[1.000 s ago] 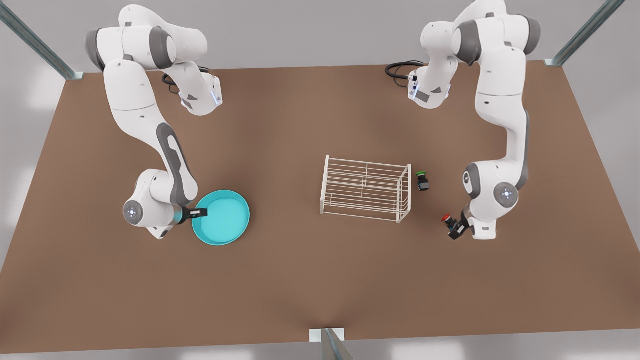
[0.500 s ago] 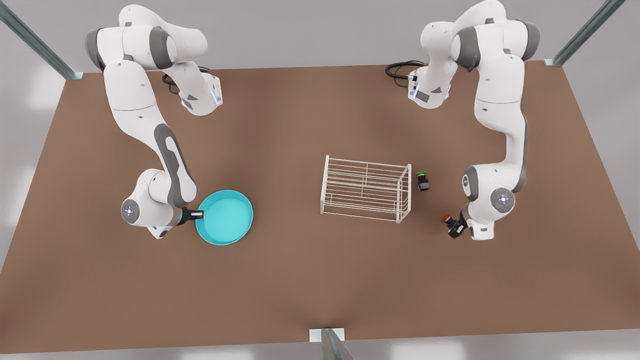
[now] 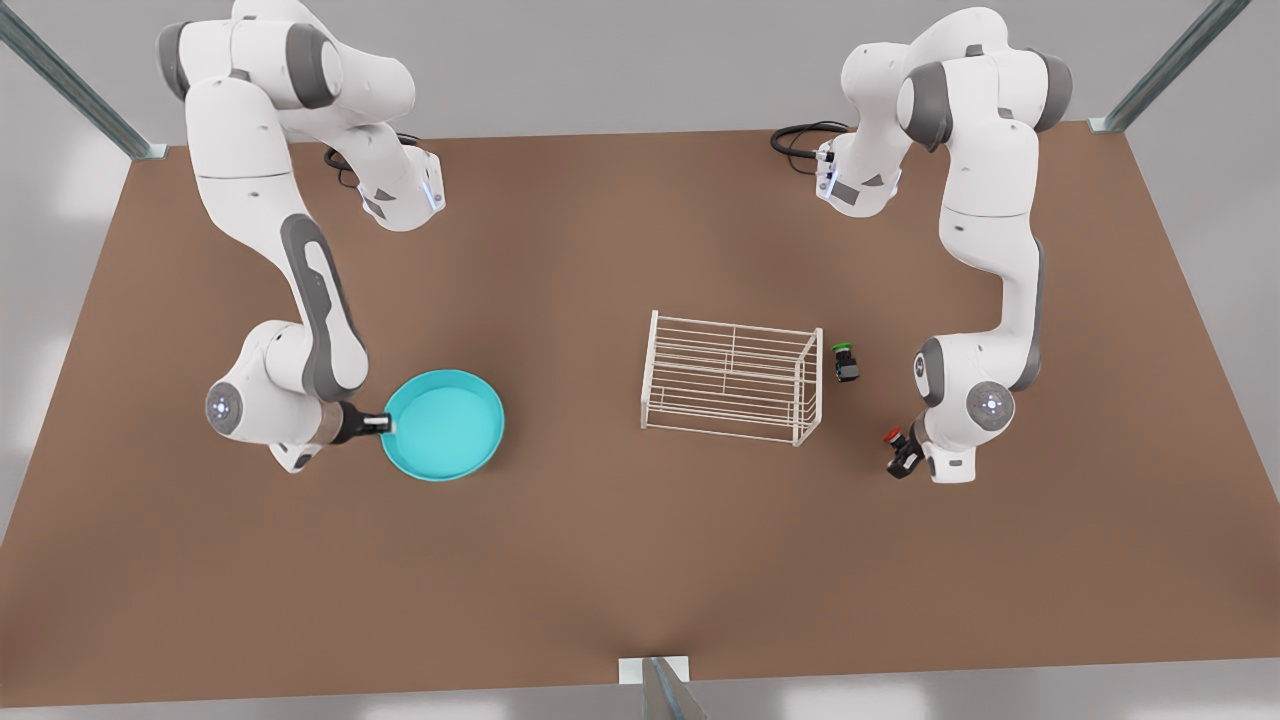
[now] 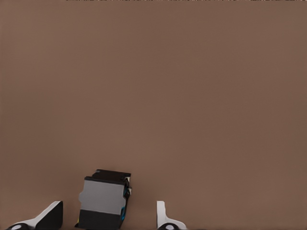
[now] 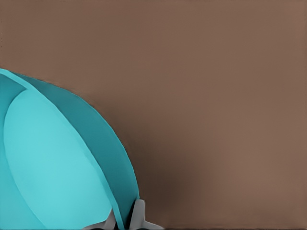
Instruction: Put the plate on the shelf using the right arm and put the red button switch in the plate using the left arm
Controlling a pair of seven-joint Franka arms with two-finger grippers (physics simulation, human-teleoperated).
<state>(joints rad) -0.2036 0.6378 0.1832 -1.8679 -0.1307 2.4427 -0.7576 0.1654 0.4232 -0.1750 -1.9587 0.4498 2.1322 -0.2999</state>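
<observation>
Currently only one grasp is in hand. Right tool point(image 3: 378, 424), at the front view's left, is pinched together on the near rim of the plate point(image 3: 445, 425); in the right wrist view the two fingertips point(image 5: 138, 215) sit on either side of the rim wall, so the hold is on a thin edge only. Plate looks slightly tilted and probably just off the surface point(image 3: 600, 560), though I cannot confirm a gap. Judgement: a rim pinch on a wide dish will let it swing, so the carry to the shelf point(image 3: 733, 377) should be slow, with the plate brought level before it is set on the top bars, and centred, since it is nearly as wide as the rack is deep. Left tool point(image 3: 908, 452), at the front view's right, has the red switch point(image 3: 897, 446) between its fingers; the left wrist view shows the switch body point(image 4: 104, 203) with a gap to each finger, so the jaws are merely straddling it. Judgement: confirm closure before lifting, and hold this arm back until the plate is seated. Green switch point(image 3: 845, 362) lies just beside the shelf's end, on the side toward the left tool; the carry should pass well over it. Containers: plate holds nothing; shelf, both tiers, holds nothing.
</observation>
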